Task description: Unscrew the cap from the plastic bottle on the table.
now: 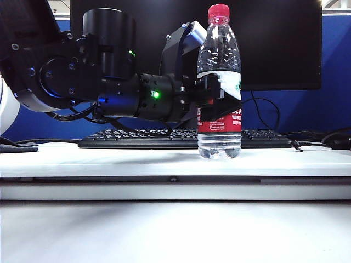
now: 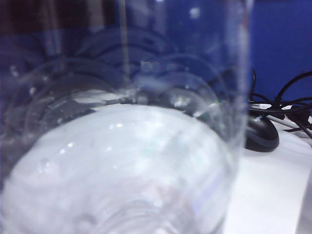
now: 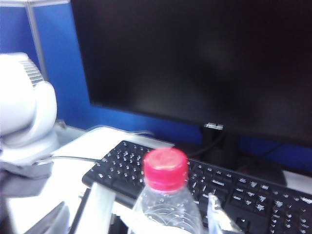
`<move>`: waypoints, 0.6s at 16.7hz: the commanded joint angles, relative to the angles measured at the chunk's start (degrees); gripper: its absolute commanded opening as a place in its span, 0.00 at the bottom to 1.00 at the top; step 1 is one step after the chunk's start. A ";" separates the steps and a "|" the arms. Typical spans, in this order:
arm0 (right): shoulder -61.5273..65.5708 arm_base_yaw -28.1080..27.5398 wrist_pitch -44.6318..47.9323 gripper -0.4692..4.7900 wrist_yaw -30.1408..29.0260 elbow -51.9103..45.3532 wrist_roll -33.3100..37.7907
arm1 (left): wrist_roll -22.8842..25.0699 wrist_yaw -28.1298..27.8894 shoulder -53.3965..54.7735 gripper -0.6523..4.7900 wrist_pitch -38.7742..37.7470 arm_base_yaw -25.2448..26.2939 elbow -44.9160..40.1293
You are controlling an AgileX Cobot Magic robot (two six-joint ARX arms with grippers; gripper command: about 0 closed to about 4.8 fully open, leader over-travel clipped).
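Note:
The plastic bottle (image 1: pixel 219 82) stands upright on the raised step of the white table (image 1: pixel 109 159), with its red cap (image 1: pixel 218 11) on top. My left gripper (image 1: pixel 219 101) reaches in from the left and is shut on the bottle at label height. In the left wrist view the clear bottle (image 2: pixel 122 146) fills the picture and hides the fingers. In the right wrist view the cap (image 3: pixel 165 168) is close below the camera. My right gripper (image 3: pixel 161 219) is open, its fingers still clear of the bottle. The right arm does not show in the exterior view.
A black keyboard (image 1: pixel 164 138) lies just behind the bottle, under a dark monitor (image 1: pixel 274 44). A black mouse (image 2: pixel 261 134) and cables (image 1: pixel 334 139) lie to the right. A white arm base (image 3: pixel 24 107) stands at the keyboard's left end. The shelf step drops off in front.

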 commanded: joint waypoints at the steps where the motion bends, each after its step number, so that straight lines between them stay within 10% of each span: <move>1: 11.21 0.17 4.24 0.79 5.77 6.01 3.34 | -0.13 0.24 0.00 0.62 0.13 0.00 0.20; 4: 15.89 0.33 4.63 0.59 10.64 10.03 5.70 | -0.13 0.24 0.00 0.62 0.13 0.00 0.20; 10: 18.62 0.70 5.27 0.63 11.96 10.19 7.58 | -0.11 0.26 0.00 0.62 0.15 0.00 0.17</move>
